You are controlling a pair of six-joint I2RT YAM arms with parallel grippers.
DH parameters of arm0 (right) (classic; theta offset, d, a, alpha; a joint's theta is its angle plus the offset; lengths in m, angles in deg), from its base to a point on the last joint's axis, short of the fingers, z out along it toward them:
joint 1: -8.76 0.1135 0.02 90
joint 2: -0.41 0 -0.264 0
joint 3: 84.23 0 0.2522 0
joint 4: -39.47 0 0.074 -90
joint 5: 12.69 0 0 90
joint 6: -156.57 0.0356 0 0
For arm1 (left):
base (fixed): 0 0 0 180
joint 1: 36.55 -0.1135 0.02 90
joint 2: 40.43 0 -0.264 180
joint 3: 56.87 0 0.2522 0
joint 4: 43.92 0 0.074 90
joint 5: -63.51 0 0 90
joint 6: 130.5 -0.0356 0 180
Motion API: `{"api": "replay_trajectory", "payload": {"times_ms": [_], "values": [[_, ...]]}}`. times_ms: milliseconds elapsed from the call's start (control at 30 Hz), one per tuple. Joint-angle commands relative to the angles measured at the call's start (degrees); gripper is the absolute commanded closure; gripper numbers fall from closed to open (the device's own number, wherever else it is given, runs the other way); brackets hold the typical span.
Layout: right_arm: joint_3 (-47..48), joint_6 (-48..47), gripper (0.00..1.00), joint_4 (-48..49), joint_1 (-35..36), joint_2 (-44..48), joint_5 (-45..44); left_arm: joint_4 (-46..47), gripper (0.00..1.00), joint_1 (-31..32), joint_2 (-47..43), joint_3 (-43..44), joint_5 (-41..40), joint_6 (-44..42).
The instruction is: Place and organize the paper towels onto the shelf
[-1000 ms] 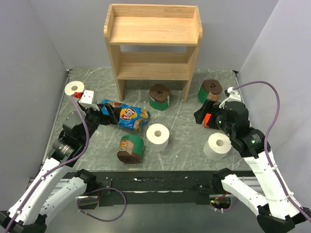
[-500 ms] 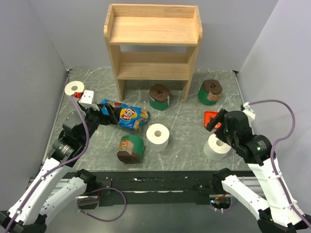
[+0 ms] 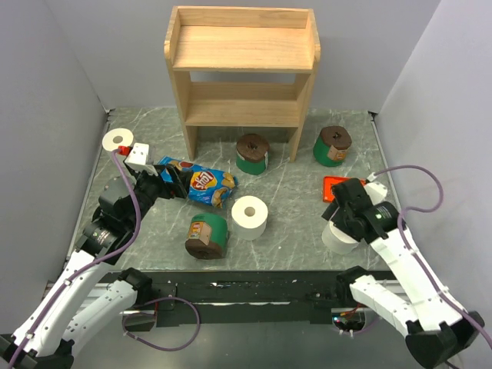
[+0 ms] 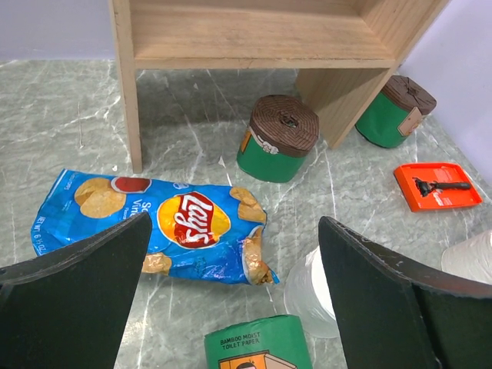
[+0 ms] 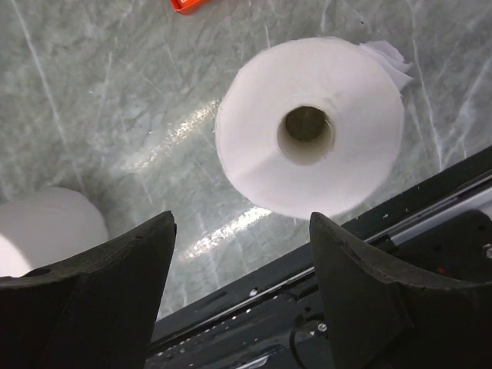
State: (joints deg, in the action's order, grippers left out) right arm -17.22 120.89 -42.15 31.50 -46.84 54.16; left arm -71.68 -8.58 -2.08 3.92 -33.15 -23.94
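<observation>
Task looks unstarted: light-wood two-tier shelf point(image 3: 242, 48), top centre, holds nothing; 3 plain white paper-towel rolls point(image 3: 249, 217) & 3 green-wrapped rolls point(image 3: 251, 154) sit on grey marbled table point(image 3: 292, 192); right gripper point(image 5: 240, 223), fingers wide, hangs over lower-right white roll point(image 5: 307, 127); left gripper point(image 4: 234, 223) wide, empty.

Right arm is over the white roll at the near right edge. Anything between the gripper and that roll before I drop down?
Nothing visible. The right gripper hangs open directly above the white roll, which stands upright with its hollow core facing up. The orange razor package lies just beyond the roll on the far side, apart from it.
</observation>
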Motion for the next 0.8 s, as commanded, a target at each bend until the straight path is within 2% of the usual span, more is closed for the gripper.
{"api": "replay_trajectory", "payload": {"times_ms": [0, 367, 533, 767], "values": [[-1.92, -5.18, 0.22, 7.99, 0.02, -2.49, -0.57, 2.40, 0.04, 0.33, -0.56, 1.67, 1.12, -0.65], [-0.43, -11.34, 0.20, 12.57, -1.73, -9.44, -2.33, 2.22, 0.04, 0.51, -0.55, 1.75, 1.38, -0.65], [-2.45, -9.85, 0.21, 13.45, -4.81, -10.76, -2.07, 2.49, 0.04, 0.60, -0.82, 1.49, 1.12, -0.65], [-5.44, -7.39, 0.23, 14.42, -5.43, -13.83, -1.27, 2.48, 0.04, 0.60, -0.56, 1.67, 1.65, -0.56]]}}
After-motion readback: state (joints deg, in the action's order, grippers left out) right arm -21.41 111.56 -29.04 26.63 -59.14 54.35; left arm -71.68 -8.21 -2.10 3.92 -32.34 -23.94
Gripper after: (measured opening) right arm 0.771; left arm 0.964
